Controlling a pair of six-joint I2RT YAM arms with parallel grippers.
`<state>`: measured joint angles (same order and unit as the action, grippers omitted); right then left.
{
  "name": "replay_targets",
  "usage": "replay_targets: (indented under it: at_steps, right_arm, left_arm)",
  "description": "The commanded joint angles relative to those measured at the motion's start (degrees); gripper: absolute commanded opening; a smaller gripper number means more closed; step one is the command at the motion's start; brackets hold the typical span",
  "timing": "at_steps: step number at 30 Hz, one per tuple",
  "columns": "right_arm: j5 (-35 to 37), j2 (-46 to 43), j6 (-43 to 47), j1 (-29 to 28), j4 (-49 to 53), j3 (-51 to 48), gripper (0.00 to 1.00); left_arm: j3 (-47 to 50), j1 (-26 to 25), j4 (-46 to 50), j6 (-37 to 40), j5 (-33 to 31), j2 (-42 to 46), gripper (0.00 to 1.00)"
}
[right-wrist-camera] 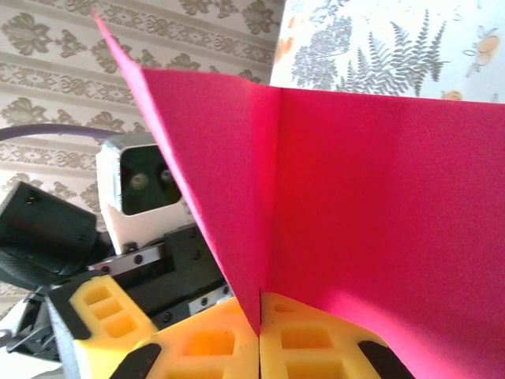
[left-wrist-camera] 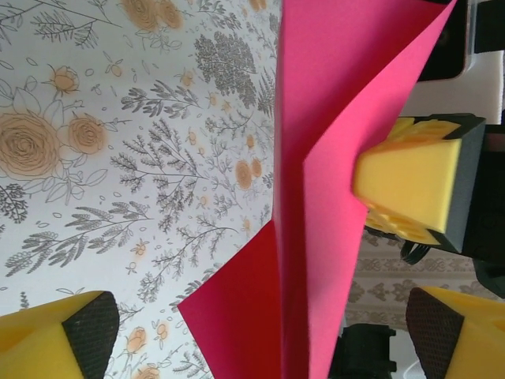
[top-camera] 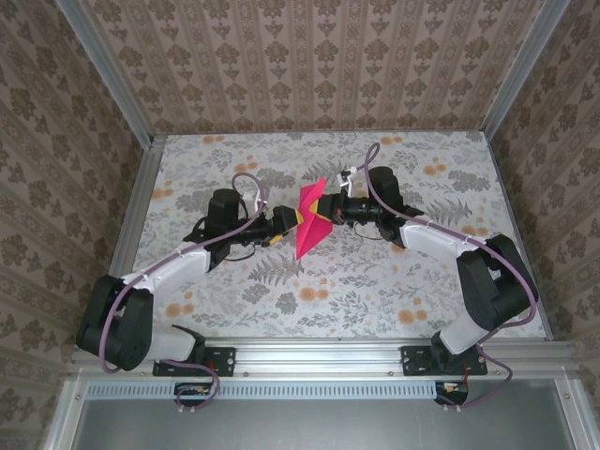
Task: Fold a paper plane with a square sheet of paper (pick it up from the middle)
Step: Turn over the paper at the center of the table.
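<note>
The magenta-pink sheet of paper (top-camera: 309, 220) is folded along a centre crease, with its flaps spread, and hangs above the middle of the table between both arms. My right gripper (right-wrist-camera: 259, 335) is shut on the crease of the paper (right-wrist-camera: 379, 197), its yellow pads pressed together. It comes in from the right (top-camera: 330, 212). In the left wrist view its yellow fingers (left-wrist-camera: 406, 185) press the paper (left-wrist-camera: 331, 110). My left gripper (left-wrist-camera: 268, 339) stands open, its fingers (left-wrist-camera: 71, 339) wide on either side of the paper's lower edge without touching it. From above, the left gripper (top-camera: 284, 223) sits just left of the paper.
The tabletop (top-camera: 375, 281) carries a print of orange flowers and grey ferns. Patterned walls and metal posts (top-camera: 141, 103) close in the back and sides. A metal rail (top-camera: 319, 352) runs along the near edge by the arm bases.
</note>
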<state>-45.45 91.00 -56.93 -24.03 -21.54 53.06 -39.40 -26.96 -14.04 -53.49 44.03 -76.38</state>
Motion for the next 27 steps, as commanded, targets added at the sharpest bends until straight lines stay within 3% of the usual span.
replay_targets:
  at_steps: [1,11,17,21,27]
  right_arm:
    - [-2.71,-1.93,-4.51,0.21,-5.13,1.58,0.07]
    - [-3.40,-1.09,-8.06,0.57,-8.22,2.30,0.08]
    - [-3.94,-0.22,-10.54,0.67,-11.43,0.29,0.08]
    - [-4.03,0.13,-11.15,0.74,-12.30,-0.66,0.08]
    - [-4.27,0.42,-11.17,0.92,-12.30,-1.60,0.08]
  left_arm:
    - [0.72,-0.64,-3.55,-3.24,2.19,0.74,0.99]
    - [2.06,-2.61,-11.42,-8.01,2.11,0.30,0.96]
    - [2.96,-3.23,-18.62,-9.51,2.03,0.09,0.81]
    - [3.13,-3.54,-19.70,-9.34,0.81,0.76,0.65]
    - [3.63,-3.45,-20.00,-9.07,-0.86,2.25,0.54]
